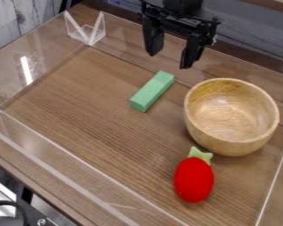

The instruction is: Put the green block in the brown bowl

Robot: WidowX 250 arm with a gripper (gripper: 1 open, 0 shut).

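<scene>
The green block lies flat on the wooden table, a light green bar set diagonally near the middle. Right of it stands the brown bowl, round, light wood, with nothing inside. My gripper hangs above and behind the block, pointing down, its two black fingers spread apart with nothing between them. It is clear of both the block and the bowl.
A red strawberry toy with a green top lies in front of the bowl near the front edge. Clear plastic walls border the table on the left, back and front.
</scene>
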